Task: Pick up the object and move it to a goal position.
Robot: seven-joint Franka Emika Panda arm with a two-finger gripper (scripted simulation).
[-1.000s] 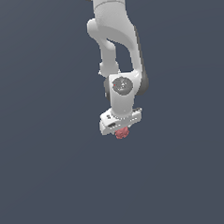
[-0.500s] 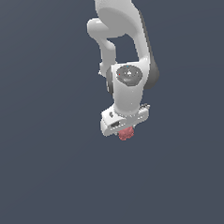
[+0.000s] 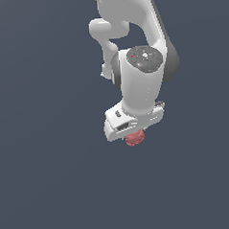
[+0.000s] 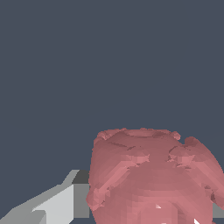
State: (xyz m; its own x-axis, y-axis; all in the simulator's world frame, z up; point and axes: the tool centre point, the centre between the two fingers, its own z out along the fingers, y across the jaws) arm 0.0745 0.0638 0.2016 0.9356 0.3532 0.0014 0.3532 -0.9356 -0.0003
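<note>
The object, a small bumpy red-pink lump (image 3: 134, 138), sits right under my white gripper (image 3: 135, 136) in the exterior view; only its lower part shows below the hand. In the wrist view the lump (image 4: 148, 175) fills the near field, and one grey-white finger (image 4: 57, 203) presses against its side. The other finger is mostly hidden behind the lump. The gripper is shut on the lump. The white arm (image 3: 141, 81) rises above it to the top of the exterior view.
A plain dark grey-blue ground (image 3: 48, 178) fills all the rest of both views. No goal marker shows.
The arm and gripper have grown larger in the exterior view and shifted slightly toward its right, carrying the lump along in the same grip.
</note>
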